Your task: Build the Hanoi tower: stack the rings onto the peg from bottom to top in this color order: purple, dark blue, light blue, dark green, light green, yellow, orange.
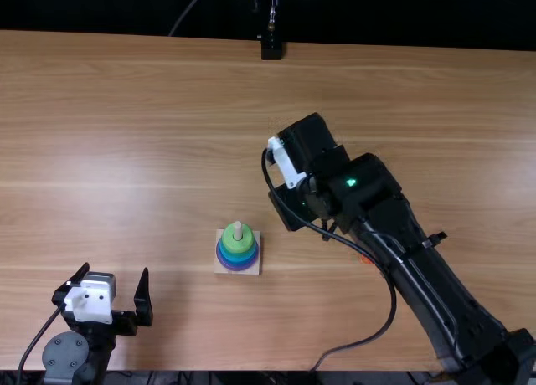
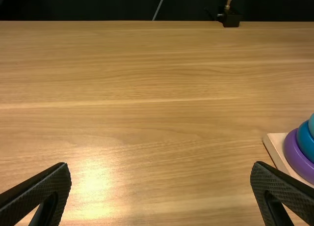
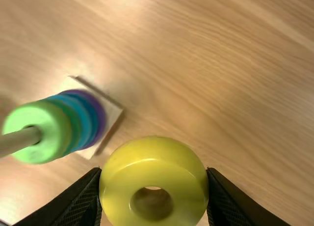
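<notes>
Tabletop with square wooden base and peg, clock directions as in the top view. The peg bears, from the bottom, the purple ring, dark blue ring, light blue ring, dark green ring and light green ring. The right tool, at two o'clock from the peg, grips the yellow ring. The left tool, at eight o'clock, stands wide and unladen. An orange object, mostly hidden, lies at about three o'clock.
</notes>
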